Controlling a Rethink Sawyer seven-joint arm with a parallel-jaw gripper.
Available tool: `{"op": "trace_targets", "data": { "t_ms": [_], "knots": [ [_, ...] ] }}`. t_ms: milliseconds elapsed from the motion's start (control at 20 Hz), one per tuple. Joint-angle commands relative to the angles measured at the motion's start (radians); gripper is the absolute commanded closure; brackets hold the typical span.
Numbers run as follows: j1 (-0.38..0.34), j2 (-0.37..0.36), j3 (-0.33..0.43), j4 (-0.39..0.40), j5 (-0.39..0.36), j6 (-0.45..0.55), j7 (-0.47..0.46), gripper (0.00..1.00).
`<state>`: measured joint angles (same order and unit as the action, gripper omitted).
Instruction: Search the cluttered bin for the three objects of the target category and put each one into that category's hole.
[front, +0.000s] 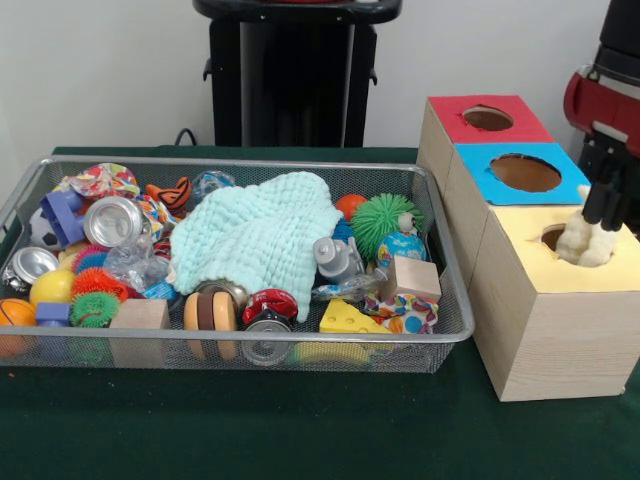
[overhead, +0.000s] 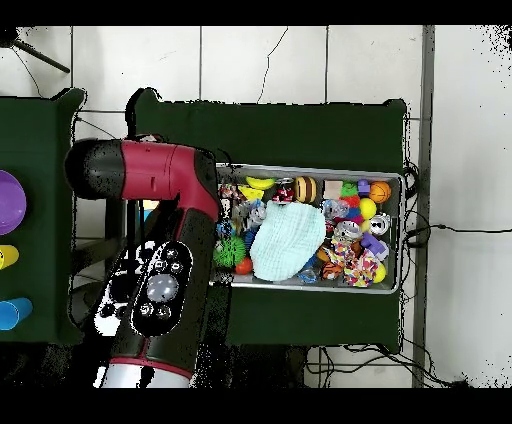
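Centrally, pale cloth (front: 258, 238) over toys (front: 95, 290).

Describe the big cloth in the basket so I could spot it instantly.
Look in the wire mesh basket left of the wooden boxes. Draped over the middle of the toy pile lies a crinkled pale mint-green cloth, the largest and only soft, flat thing among small hard toys.

No readable text, labels or numbers, perhaps too small to tell
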<state>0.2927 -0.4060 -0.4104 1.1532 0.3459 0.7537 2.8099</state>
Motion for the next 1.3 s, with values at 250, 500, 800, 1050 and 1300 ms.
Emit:
{"op": "trace_targets", "data": {
  "t_ms": [250, 500, 800, 1050, 1300],
  "knots": [
    [-0.03, 0.081, 0.217, 0.249, -0.015, -0.326, 0.057, 1.0],
    [-0.053, 0.079, 0.272, 0.34, -0.037, -0.488, 0.07, 1.0],
    [-0.07, 0.043, 0.312, 0.412, -0.044, -0.538, 0.06, 1.0],
    [-0.05, -0.003, 0.305, 0.442, -0.018, -0.495, 0.078, 1.0],
    [-0.018, -0.051, 0.283, 0.451, 0.004, -0.425, 0.102, 1.0]
  ]
}}
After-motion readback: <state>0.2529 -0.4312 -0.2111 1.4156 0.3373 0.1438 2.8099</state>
